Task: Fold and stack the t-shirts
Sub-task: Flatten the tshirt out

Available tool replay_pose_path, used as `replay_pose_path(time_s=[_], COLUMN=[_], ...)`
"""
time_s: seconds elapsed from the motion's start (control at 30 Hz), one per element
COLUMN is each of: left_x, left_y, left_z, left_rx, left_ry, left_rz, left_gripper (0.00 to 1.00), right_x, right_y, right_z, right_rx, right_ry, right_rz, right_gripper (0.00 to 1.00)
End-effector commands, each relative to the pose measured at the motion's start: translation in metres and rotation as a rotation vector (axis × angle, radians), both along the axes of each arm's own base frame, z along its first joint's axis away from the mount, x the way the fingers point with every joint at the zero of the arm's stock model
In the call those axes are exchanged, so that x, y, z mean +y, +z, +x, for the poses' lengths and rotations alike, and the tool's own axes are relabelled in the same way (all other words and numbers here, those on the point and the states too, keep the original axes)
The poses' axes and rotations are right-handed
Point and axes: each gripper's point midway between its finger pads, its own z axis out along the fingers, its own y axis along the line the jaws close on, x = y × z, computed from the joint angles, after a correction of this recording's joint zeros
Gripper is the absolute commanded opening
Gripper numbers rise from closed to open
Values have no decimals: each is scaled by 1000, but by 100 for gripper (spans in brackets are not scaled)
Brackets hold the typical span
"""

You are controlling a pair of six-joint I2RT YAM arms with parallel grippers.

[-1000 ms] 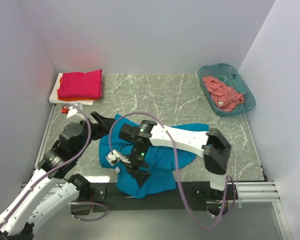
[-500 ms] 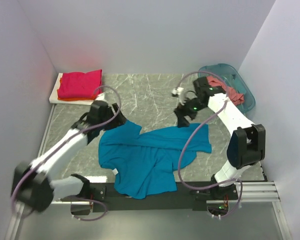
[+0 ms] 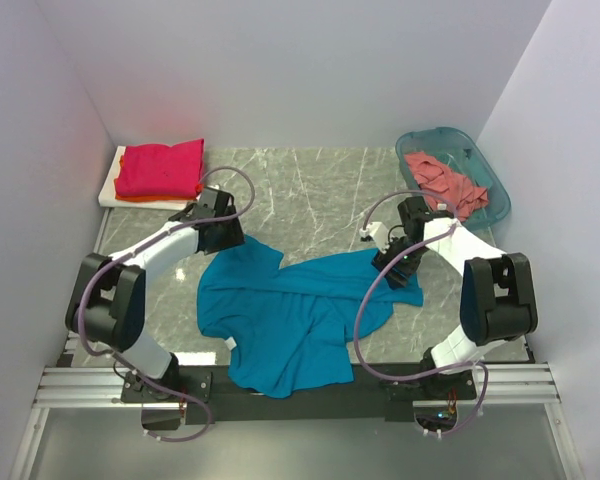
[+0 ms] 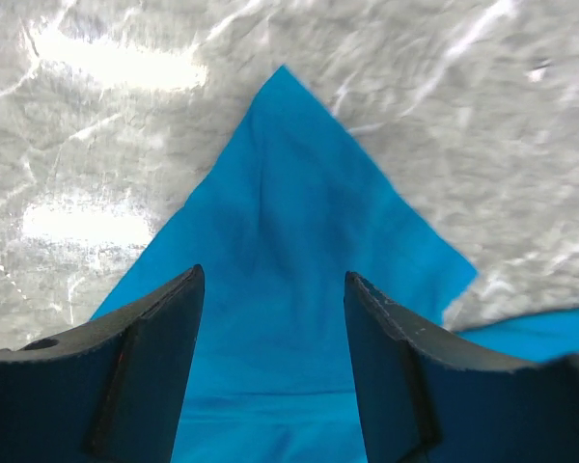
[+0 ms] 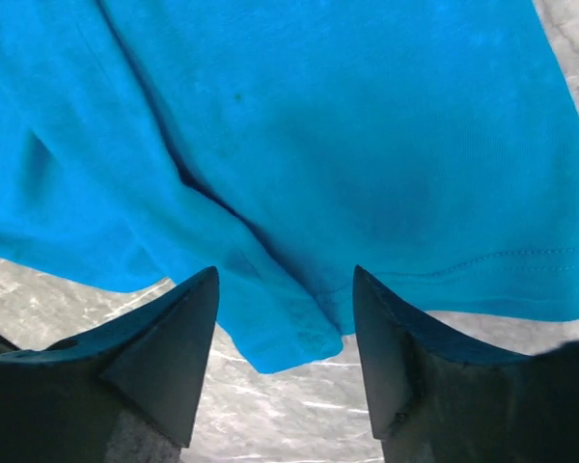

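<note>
Left tool (image 4: 270, 289) and right tool (image 5: 285, 285), jaws apart, low over the teal-blue t-shirt (image 3: 280, 320) lying mid-frame on the counter (image 3: 320, 190)

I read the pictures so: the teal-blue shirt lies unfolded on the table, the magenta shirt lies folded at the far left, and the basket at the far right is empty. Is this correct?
Not quite: the basket is not empty; a salmon-pink shirt lies crumpled in it, as the top external view shows. The rest is correct.

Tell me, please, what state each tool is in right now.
Left tool: open over the teal-blue t-shirt, holding nothing.
Right tool: open over its hem, holding nothing.
</note>
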Motion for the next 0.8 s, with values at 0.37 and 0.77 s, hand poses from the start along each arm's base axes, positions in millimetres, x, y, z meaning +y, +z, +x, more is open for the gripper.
replay_pose_path(time_s=[0.37, 0.77], left_x=[-1, 3], left_y=[-39, -40], left_z=[17, 30], left_rx=[101, 59], left_ry=[-62, -36], left_rz=[2, -12], left_gripper=[59, 8], right_x=[4, 9], right_y=[-21, 10], right_z=[4, 15], right_rx=[25, -26], right_ry=[29, 13], right_rz=[8, 41], right_gripper=[43, 0])
